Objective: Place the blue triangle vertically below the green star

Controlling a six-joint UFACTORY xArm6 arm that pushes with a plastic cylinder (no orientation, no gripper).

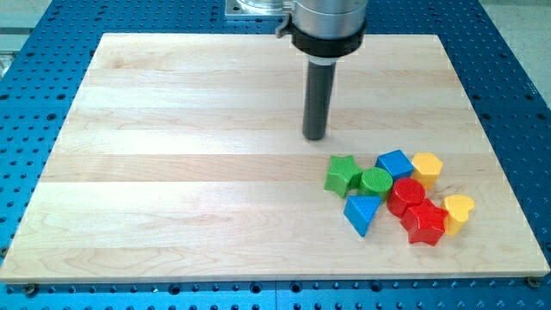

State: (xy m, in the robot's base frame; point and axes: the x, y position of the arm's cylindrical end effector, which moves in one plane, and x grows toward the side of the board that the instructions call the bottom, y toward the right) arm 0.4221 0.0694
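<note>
Tip (315, 136) behind ridged green star (343, 175), blue triangle (362, 213).

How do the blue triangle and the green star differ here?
Colour: the blue triangle is blue, the green star green. Shape: the triangle is three-cornered, the star lobed. Place: the triangle lies lower and slightly rightward; the star sits nearer my tip. Both touch the green cylinder.
</note>
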